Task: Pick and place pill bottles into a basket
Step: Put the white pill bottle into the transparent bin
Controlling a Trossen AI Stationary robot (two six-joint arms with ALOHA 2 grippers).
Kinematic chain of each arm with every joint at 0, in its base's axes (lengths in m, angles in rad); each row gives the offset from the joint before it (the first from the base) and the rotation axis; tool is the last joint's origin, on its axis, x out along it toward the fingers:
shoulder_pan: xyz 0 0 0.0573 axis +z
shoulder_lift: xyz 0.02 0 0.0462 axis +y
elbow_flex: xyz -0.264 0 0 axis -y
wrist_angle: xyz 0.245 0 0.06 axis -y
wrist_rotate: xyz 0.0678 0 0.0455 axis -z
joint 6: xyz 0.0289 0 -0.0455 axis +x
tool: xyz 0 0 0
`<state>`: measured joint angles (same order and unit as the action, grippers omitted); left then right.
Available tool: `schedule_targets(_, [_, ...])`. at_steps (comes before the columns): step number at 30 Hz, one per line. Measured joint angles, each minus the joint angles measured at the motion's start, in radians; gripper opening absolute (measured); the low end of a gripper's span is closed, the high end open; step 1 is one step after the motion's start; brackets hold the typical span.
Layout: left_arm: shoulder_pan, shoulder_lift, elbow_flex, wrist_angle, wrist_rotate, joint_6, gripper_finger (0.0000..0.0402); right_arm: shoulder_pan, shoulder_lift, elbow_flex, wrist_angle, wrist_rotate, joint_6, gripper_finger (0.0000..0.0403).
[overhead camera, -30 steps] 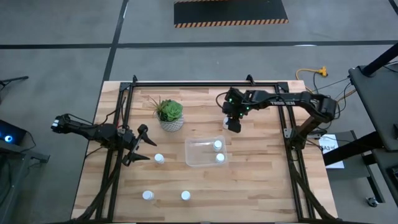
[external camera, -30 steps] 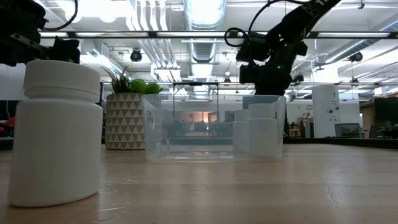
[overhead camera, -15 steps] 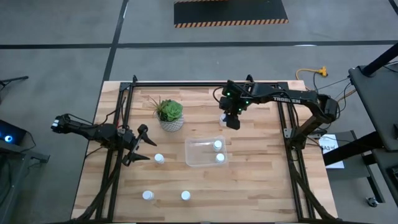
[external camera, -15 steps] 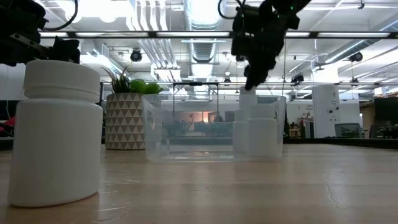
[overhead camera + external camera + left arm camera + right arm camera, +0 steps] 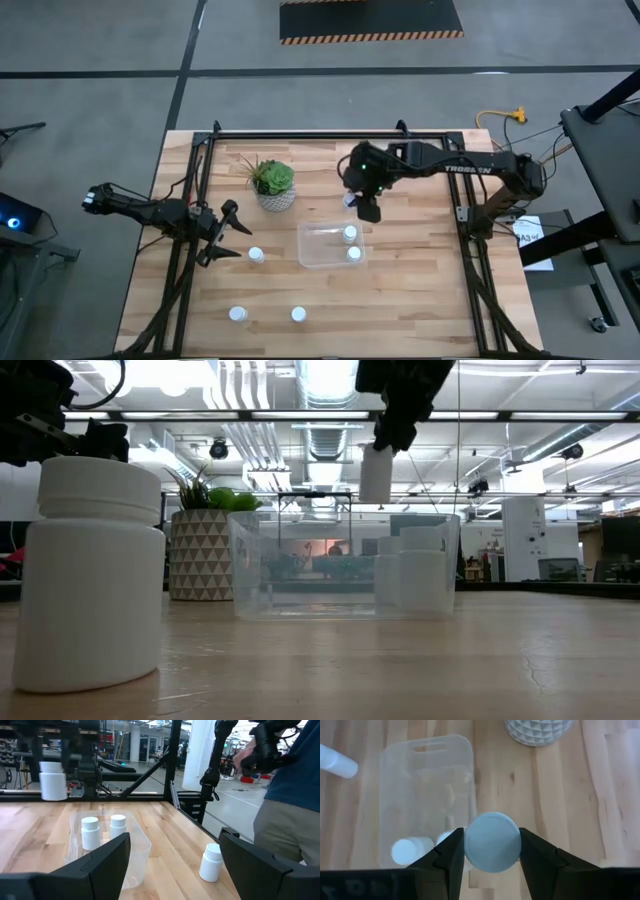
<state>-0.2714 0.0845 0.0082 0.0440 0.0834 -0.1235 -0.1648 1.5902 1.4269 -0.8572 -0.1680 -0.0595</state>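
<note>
Above the far edge of the basket (image 5: pixel 331 243), the right gripper (image 5: pixel 366 207) has lifted a pill bottle (image 5: pixel 376 472) clamped between its fingers, not yet in position for release beside the two bottles inside, while the left gripper (image 5: pixel 228 232) waits open-fingered nearby.

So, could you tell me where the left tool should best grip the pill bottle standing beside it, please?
Probably around the body just under the cap, coming from above. That pill bottle stands upright on the table with open wood all round, left of the basket, and the left tool is open beside it.
</note>
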Motion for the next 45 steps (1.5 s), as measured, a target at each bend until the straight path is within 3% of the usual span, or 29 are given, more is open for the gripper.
schedule_targets(15, [0.0, 0.0, 0.0, 0.0, 0.0, 0.0, 0.029, 0.182, 0.009, 0.02, 0.086, 0.126, 0.184, 0.0145])
schedule_targets(24, [0.0, 0.001, 0.0, -0.002, 0.0, 0.0, 0.029, 0.187, 0.094, 0.02, 0.138, 0.128, 0.275, 0.0146])
schedule_targets(45, [0.0, 0.002, 0.0, 0.0, 0.0, 0.0, 0.029, 0.211, 0.291, 0.019, 0.222, 0.141, 0.236, 0.0146])
